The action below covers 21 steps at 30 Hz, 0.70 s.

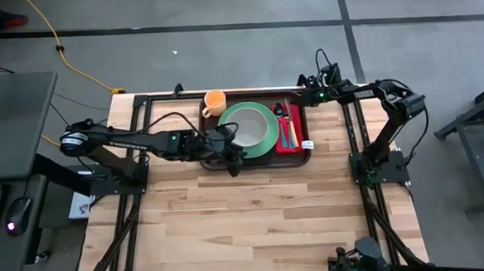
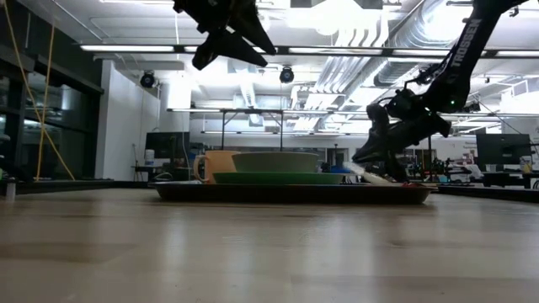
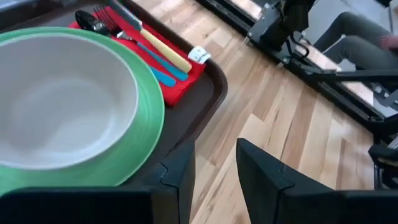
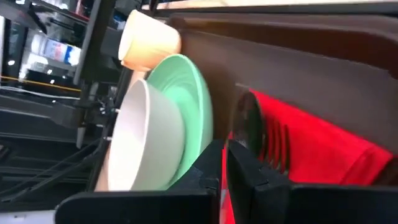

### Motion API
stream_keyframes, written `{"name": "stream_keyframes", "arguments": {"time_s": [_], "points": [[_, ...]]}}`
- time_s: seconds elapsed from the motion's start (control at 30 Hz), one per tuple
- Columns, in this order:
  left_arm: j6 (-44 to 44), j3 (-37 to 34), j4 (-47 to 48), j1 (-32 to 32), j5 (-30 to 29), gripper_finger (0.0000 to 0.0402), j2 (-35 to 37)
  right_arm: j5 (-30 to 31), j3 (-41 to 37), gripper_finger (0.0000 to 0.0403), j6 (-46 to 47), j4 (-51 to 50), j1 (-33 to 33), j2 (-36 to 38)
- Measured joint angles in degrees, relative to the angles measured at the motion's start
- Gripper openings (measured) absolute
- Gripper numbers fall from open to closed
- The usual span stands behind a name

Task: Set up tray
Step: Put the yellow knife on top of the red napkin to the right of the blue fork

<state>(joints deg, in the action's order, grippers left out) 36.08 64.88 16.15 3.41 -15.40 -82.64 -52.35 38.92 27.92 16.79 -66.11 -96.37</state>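
Observation:
The dark brown tray (image 1: 264,162) lies on the table's far middle. It carries an orange cup (image 1: 214,102), a green plate (image 1: 269,142) with a white bowl (image 1: 250,128) on it, and a red napkin (image 1: 292,141) with a spoon and a fork laid on it. My left gripper (image 3: 214,180) stands open high over the tray's near edge (image 3: 214,99), nothing between its fingers. My right gripper (image 4: 225,165) is shut on a knife and hovers low over the tray's far right corner, pointing across the napkin (image 4: 311,143) toward the plate (image 4: 193,106).
Bare wooden tabletop (image 1: 255,218) spreads out from the tray to the near edge. Dark frame rails (image 1: 354,130) run along the table's sides. A desk with a keyboard and a mouse (image 1: 14,226) stands to the left. A person's legs (image 3: 364,46) show beyond the table.

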Motion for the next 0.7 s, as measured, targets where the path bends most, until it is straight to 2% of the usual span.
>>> {"name": "stream_keyframes", "arguments": {"time_s": [0.2,0.37,0.57,0.7], "points": [[0.25,0.0,0.87,0.01,0.08,0.0145,-0.01,2.75,0.76,0.0,-4.94,-6.94,-0.57,-0.05],[0.26,0.0,1.13,0.01,0.23,0.0145,-0.01,3.1,0.79,0.0,-5.66,-7.86,-0.68,-0.05],[0.62,0.02,1.53,0.01,1.33,0.0145,-0.01,1.8,0.79,0.0001,-5.78,-8.01,-0.68,0.97],[1.56,0.02,3.13,0.01,1.53,0.0145,-0.01,-1.46,0.79,0.0001,-5.92,-8.49,-0.68,2.19]]}}
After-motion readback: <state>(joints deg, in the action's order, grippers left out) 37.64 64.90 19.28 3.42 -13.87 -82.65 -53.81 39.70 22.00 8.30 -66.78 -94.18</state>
